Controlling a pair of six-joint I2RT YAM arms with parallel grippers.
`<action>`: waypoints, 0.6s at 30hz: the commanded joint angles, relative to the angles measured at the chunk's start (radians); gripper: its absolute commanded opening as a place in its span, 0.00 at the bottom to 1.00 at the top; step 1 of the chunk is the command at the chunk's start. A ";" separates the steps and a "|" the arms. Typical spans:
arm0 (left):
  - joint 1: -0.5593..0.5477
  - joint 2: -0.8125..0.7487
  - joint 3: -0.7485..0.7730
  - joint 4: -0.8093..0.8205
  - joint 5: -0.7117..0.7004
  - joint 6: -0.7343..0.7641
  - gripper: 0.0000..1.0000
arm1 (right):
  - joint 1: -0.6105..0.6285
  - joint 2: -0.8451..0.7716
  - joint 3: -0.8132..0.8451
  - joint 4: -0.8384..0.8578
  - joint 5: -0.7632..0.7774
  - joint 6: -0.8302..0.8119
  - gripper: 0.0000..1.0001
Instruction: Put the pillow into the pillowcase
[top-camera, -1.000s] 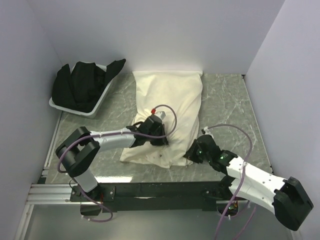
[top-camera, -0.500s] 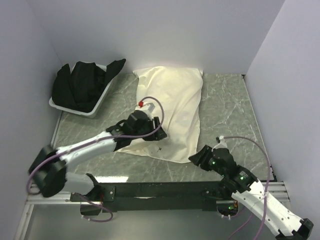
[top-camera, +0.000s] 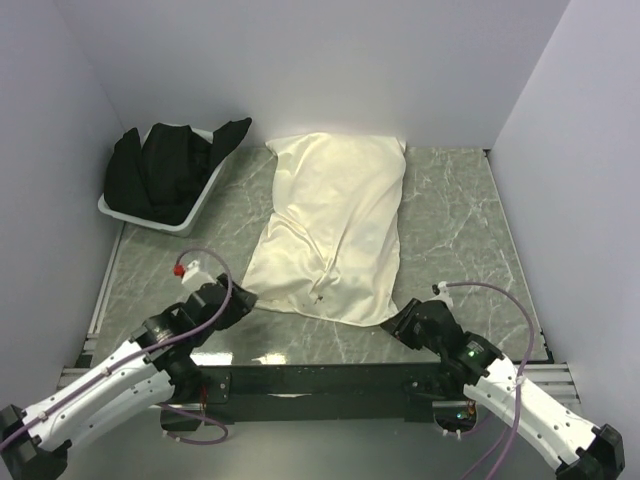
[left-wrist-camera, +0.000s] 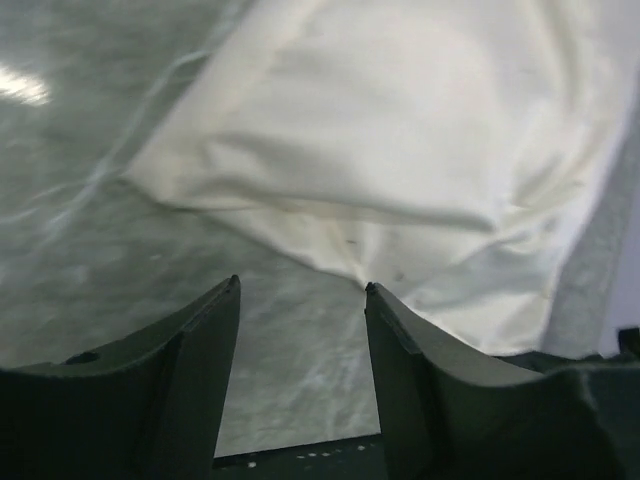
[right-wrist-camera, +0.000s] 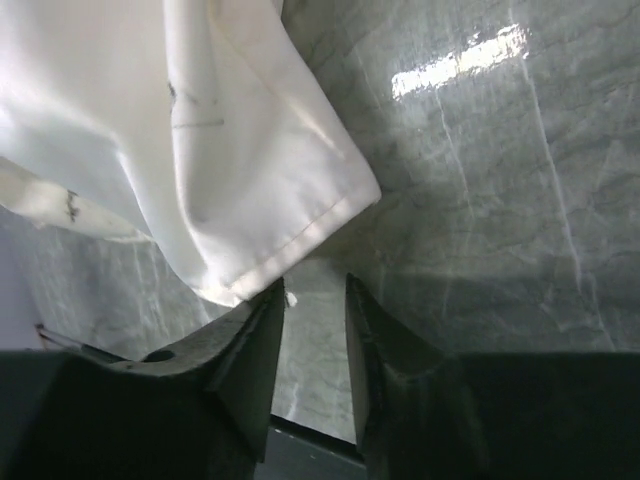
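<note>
**Top view.** The pillowcase (top-camera: 335, 225) lies flat on the table (top-camera: 455, 230), slack and creased towards its near end. Its far end is near the back wall. The pillow cannot be told apart from the pillowcase here.
- Left gripper (top-camera: 238, 299): low at the near left. The near left corner of the pillowcase is just beside it, ahead and to its right. Finger state cannot be read from this view.
- Right gripper (top-camera: 393, 322): low at the near right. The near right corner of the pillowcase is just beside it, ahead and to its left.
- A bin (top-camera: 205, 198) holding black cloth (top-camera: 165, 165) stands well ahead of the left gripper, to its left.

**Left wrist view.** The left gripper (left-wrist-camera: 301, 285) has its fingers (left-wrist-camera: 195, 370) wide apart, with only table (left-wrist-camera: 100, 250) between them. The pillowcase (left-wrist-camera: 400, 130) lies just ahead of the fingertips, extending ahead and to the right. No contact is visible.

**Right wrist view.** The right gripper (right-wrist-camera: 312, 283) has its fingers (right-wrist-camera: 385, 370) a narrow gap apart, and nothing is clamped. Table (right-wrist-camera: 480, 180) shows through the gap. The hemmed corner of the pillowcase (right-wrist-camera: 150, 120) ends just ahead of the left fingertip, and the cloth spreads ahead and to the left. A second cream layer with a dark mark shows under its edge at the far left. Whether this is the pillow cannot be told.
</note>
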 joint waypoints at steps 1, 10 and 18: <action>0.004 -0.123 -0.078 -0.188 -0.117 -0.245 0.57 | 0.005 0.018 0.002 0.025 0.086 0.051 0.42; 0.010 0.093 -0.151 0.008 -0.177 -0.299 0.57 | 0.007 0.015 0.066 -0.063 0.202 0.077 0.57; 0.082 0.355 -0.134 0.209 -0.188 -0.212 0.59 | 0.005 0.112 0.075 0.040 0.265 0.053 0.54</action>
